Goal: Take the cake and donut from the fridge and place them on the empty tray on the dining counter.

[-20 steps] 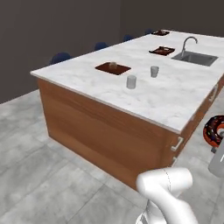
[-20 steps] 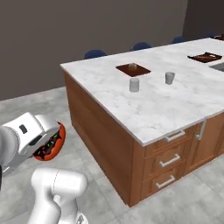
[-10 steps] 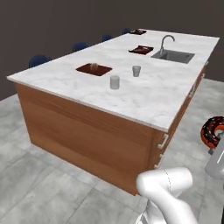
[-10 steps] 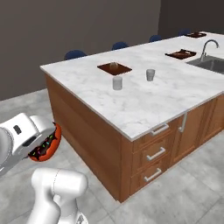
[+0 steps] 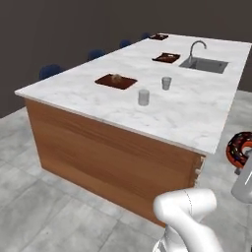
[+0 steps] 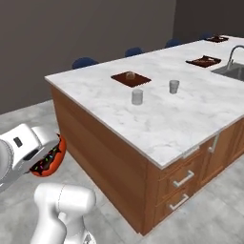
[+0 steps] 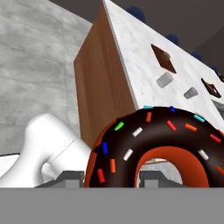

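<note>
The gripper point(image 7: 111, 177) is clamping the chocolate-glazed donut point(image 7: 153, 148), carrying it low beside the dining counter point(image 5: 197, 113). The ring is standing on edge, its hole facing the hand camera. Since the earlier frames the base views have swung, bringing the nearest tray point(image 5: 116, 81) closer toward centre.
</note>
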Controlling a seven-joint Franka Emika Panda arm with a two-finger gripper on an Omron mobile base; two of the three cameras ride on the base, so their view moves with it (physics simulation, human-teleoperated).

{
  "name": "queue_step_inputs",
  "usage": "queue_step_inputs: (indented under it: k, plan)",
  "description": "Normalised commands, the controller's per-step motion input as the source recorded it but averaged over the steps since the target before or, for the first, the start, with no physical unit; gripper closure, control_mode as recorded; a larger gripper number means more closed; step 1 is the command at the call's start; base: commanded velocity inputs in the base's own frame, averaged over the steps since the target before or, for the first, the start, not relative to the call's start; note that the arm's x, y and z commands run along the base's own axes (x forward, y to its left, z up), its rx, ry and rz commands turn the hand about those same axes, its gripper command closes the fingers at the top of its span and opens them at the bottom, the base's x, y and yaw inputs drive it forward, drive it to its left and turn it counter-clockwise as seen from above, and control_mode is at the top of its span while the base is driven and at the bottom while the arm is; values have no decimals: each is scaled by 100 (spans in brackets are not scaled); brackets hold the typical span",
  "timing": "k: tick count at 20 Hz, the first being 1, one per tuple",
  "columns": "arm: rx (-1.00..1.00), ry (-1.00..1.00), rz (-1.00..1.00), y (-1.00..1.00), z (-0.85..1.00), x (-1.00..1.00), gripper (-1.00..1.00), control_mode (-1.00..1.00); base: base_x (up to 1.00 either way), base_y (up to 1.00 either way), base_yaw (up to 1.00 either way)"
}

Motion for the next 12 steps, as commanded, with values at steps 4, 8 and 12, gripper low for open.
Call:
queue_step_inputs:
  k: [4, 8, 12]
  plan:
    - [0, 0, 0, 0, 0, 0, 100, 100, 65, 69, 15]
    - [0, 0, 0, 0, 0, 0, 100, 100, 81, 72, 24]
    - [0, 0, 0, 0, 0, 0, 100, 100, 89, 71, 24]
